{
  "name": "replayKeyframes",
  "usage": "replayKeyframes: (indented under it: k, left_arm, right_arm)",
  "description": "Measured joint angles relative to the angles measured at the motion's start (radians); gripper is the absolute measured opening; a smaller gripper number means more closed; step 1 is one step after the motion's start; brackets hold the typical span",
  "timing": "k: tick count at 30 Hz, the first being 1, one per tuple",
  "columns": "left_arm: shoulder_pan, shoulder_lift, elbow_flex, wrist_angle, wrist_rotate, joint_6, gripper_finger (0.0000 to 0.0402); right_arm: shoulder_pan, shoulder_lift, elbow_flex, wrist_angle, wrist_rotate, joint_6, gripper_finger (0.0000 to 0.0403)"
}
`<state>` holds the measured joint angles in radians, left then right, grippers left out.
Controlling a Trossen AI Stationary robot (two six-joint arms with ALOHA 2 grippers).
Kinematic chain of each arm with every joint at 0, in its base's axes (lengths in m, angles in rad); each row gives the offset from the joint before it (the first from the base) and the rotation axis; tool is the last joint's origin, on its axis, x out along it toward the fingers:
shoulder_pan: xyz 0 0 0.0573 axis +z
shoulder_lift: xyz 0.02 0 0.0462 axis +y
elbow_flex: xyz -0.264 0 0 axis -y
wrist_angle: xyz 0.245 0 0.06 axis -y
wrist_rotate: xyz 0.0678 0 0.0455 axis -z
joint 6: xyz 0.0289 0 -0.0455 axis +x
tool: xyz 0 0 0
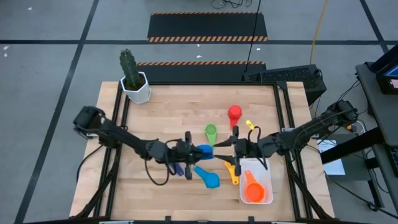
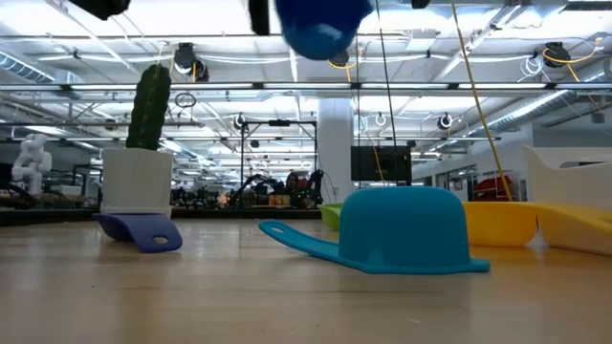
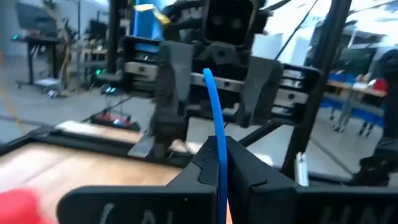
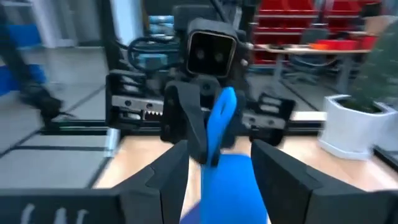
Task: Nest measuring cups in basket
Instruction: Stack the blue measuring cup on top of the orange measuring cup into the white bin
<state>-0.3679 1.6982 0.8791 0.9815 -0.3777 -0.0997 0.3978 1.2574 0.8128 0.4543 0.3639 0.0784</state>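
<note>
A wooden tabletop [image 1: 161, 112] seen from above, with two dark robot arms meeting at its middle. The left tool [image 1: 188, 151] is clamped tight on the thin handle of a blue measuring cup [image 1: 204, 150], holding it in the air above the tabletop. The right tool [image 1: 231, 149] faces it with fingers spread wide on either side of the cup's bowl, not yet gripping; this looks like a handover. To do it well, the right tool should close squarely on the bowl or rim before the left lets go. The white basket [image 1: 266, 177] sits near the right front corner, with an orange cup [image 1: 252, 191] already inside. A teal cup [image 1: 208, 178] lies upside down nearby; yellow [image 1: 232, 169], green [image 1: 211, 130] and red [image 1: 234, 112] cups stand apart.
</note>
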Motion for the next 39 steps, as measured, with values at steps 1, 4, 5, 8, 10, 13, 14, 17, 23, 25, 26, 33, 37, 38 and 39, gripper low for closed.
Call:
replayKeyframes:
  k: [1, 4, 5, 8, 10, 13, 14, 17, 23, 25, 26, 33, 37, 38, 39]
  left_arm:
    - [0.000, 0.022, 0.007, 0.026, 0.006, 0.002, 0.0004]
    - [0.001, 0.080, 0.038, 0.077, 0.022, 0.040, 0.0004]
    - [0.001, 0.093, 0.047, 0.080, 0.024, 0.047, 0.0005]
    - [0.004, 0.126, 0.079, 0.081, 0.028, 0.056, 0.0005]
    - [0.006, 0.133, 0.084, 0.083, 0.029, 0.068, 0.0004]
    - [0.013, 0.131, 0.091, 0.090, 0.029, 0.077, 0.0006]
    - [0.015, 0.131, 0.091, 0.092, 0.029, 0.081, 0.0007]
    - [0.021, 0.131, 0.090, 0.090, 0.029, 0.089, 0.0004]
    - [0.037, 0.131, 0.090, 0.086, 0.032, 0.108, 0.0007]
    - [0.037, 0.131, 0.090, 0.086, 0.035, 0.123, 0.0004]
    - [0.037, 0.131, 0.090, 0.087, 0.037, 0.127, 0.0004]
    - [0.037, 0.131, 0.090, 0.086, 0.041, 0.128, 0.0004]
    - [0.037, 0.131, 0.089, 0.068, 0.054, 0.124, 0.0027]
    - [0.037, 0.131, 0.089, 0.062, 0.064, 0.122, 0.0041]
    - [0.037, 0.131, 0.089, 0.054, 0.068, 0.119, 0.0058]
  right_arm:
    - [-0.005, 0.000, 0.002, -0.003, -0.020, 0.003, 0.0167]
    - [-0.012, 0.000, 0.017, -0.041, -0.029, 0.016, 0.0167]
    - [-0.014, 0.000, 0.025, -0.059, -0.029, 0.023, 0.0167]
    - [-0.025, 0.000, 0.054, -0.115, -0.066, 0.047, 0.0167]
    - [-0.032, 0.000, 0.072, -0.147, -0.084, 0.070, 0.0167]
    - [-0.032, -0.016, 0.091, -0.204, -0.107, 0.078, 0.0167]
    - [-0.032, -0.024, 0.102, -0.221, -0.107, 0.081, 0.0167]
    - [-0.032, -0.055, 0.121, -0.290, -0.107, 0.078, 0.0164]
    - [-0.031, -0.069, 0.125, -0.306, -0.106, 0.067, 0.0122]
    - [-0.032, -0.063, 0.125, -0.309, -0.107, 0.078, 0.0106]
    - [-0.033, -0.059, 0.125, -0.309, -0.107, 0.087, 0.0098]
    - [-0.034, -0.058, 0.123, -0.310, -0.107, 0.089, 0.0035]
    - [-0.034, -0.057, 0.123, -0.311, -0.124, 0.090, 0.0006]
    - [-0.034, -0.057, 0.123, -0.314, -0.135, 0.094, 0.0006]
    - [-0.036, -0.057, 0.123, -0.317, -0.145, 0.101, 0.0007]
